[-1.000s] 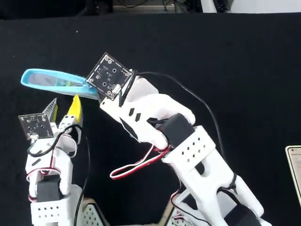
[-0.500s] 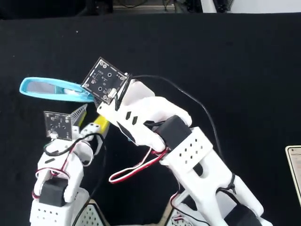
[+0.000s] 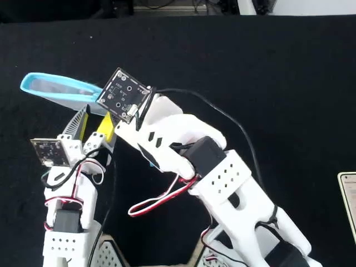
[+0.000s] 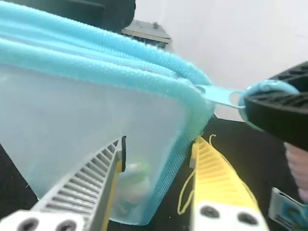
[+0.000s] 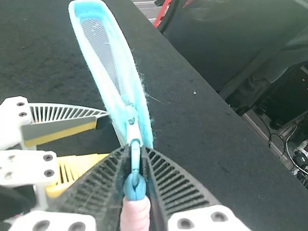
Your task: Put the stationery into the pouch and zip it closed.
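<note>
The pouch (image 3: 53,92), translucent with a light-blue zipper, hangs in the air over the table's left. My right gripper (image 5: 136,153) is shut on its zipper pull (image 5: 133,144) at the pouch's (image 5: 108,72) near end. The left gripper (image 3: 94,119) is open, its yellow-backed fingers (image 4: 216,178) on either side of that same pouch corner (image 4: 183,144), not squeezing it. In the left wrist view the pull (image 4: 224,96) runs into the right arm's black finger (image 4: 281,113). Something pale green (image 4: 132,175) shows through the pouch wall; what it is I cannot tell.
The right arm (image 3: 222,178) reaches diagonally across the table's middle above the left arm's base (image 3: 67,233). A light card (image 3: 348,194) lies at the right edge. Black cloth (image 3: 250,72) covers the rest of the table.
The left gripper swung right toward the right arm, then came back up to straddle the pouch's corner. The pouch shifted slightly left and away. The right gripper kept hold of the pull.
</note>
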You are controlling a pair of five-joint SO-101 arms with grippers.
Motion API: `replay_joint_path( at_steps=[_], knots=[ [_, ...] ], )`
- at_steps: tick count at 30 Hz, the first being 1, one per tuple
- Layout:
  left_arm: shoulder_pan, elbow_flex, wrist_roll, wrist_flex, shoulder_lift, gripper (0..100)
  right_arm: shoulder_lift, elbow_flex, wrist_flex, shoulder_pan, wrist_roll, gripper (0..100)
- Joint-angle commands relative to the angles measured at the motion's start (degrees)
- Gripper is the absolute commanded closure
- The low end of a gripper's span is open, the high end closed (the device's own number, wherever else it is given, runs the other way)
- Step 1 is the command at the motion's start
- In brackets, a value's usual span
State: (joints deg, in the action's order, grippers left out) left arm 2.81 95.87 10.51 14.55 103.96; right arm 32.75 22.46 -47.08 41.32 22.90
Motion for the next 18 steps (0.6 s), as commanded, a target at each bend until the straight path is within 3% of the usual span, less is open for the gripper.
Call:
replay_joint_path(
  at_steps=[1,8,13,18],
  knots=[
    [3.9,1.4,0.4,-1.3,0.4,77,2.4,-0.5,1.6,0.2,-0.1,98.8],
    [7.2,0.5,0.4,1.1,0.4,77,2.5,-0.8,1.8,0.2,-0.6,98.8],
    [6.7,-9.0,0.4,18.3,0.4,77,2.5,-0.5,5.0,0.2,-11.5,98.8],
    [6.7,-18.2,0.4,27.6,0.4,77,2.5,-0.5,4.9,0.2,-12.9,98.8]
  ],
)
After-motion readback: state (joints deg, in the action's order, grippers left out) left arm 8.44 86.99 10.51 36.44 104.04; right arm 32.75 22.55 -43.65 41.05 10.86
